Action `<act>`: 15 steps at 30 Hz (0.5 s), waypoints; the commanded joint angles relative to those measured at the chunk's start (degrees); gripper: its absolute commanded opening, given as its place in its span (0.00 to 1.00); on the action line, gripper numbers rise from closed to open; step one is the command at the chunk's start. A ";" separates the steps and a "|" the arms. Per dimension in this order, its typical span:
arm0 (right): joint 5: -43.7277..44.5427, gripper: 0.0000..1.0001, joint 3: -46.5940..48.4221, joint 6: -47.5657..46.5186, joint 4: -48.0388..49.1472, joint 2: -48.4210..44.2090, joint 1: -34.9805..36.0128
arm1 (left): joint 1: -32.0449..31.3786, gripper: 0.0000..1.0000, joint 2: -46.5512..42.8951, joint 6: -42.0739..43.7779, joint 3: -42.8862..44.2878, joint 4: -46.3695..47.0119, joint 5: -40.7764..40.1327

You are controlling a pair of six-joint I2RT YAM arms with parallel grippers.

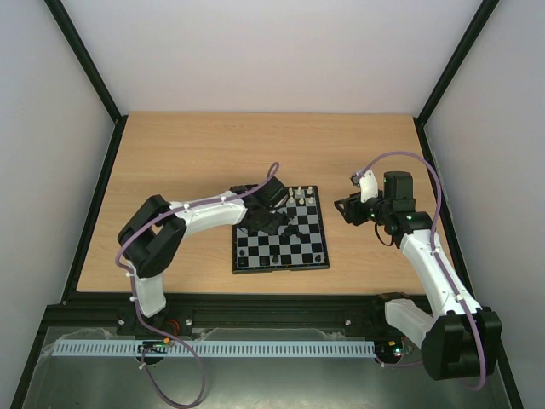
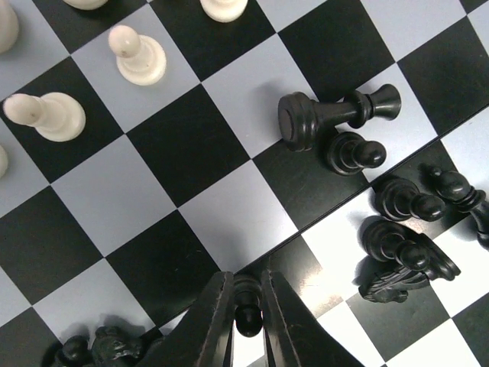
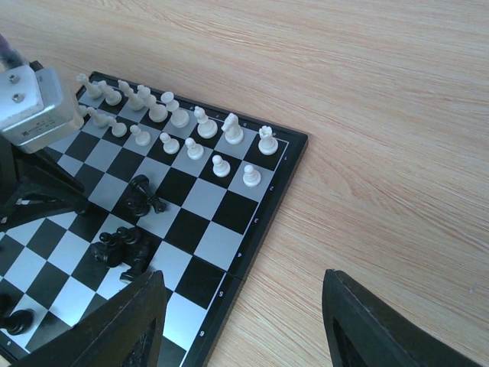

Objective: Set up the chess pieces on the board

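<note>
The board (image 1: 281, 267) lies mid-table, glossy and chequered. White chess pieces (image 3: 179, 117) stand in two rows along its far edge. Black chess pieces lie jumbled near the middle: one toppled (image 2: 336, 115), a cluster (image 2: 405, 245), and the same heap (image 3: 122, 248) in the right wrist view. My left gripper (image 2: 246, 287) is low over the board and shut on a small black pawn (image 2: 248, 313), pinched between its fingers. My right gripper (image 3: 243, 287) hangs open with nothing between its fingers, over the board's right rim (image 3: 260, 229) and the wood beside it.
The wooden table (image 1: 196, 162) runs wide round the board, with pale walls and black frame posts (image 1: 85, 60) at the sides. The left arm's wrist block (image 3: 30, 107) reaches over the board's left part. More black pieces (image 2: 107, 348) sit just left of the left fingers.
</note>
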 commanded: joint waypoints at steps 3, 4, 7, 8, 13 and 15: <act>-1.03 0.58 -0.43 -0.49 -1.73 -0.65 -0.36 | -1.50 0.10 2.35 0.52 1.85 -3.42 -1.44; -1.03 0.58 -0.44 -0.38 -1.74 -0.65 -0.36 | -1.62 0.10 2.38 0.52 1.86 -3.59 -1.54; -1.08 0.58 -0.44 -0.46 -1.71 -0.73 -0.36 | -1.79 0.08 2.25 0.52 2.01 -3.97 -1.56; -1.12 0.58 -0.44 -0.48 -1.74 -0.74 -0.36 | -1.95 0.08 2.08 0.52 2.10 -4.14 -1.60; -1.21 0.58 -0.47 -0.46 -1.81 -0.74 -0.36 | -3.08 0.07 -0.03 0.39 2.51 -6.13 -1.73; -1.21 0.58 -0.51 -0.43 -1.82 -0.82 -0.36 | -3.62 0.07 -1.79 0.35 1.68 -6.99 -1.38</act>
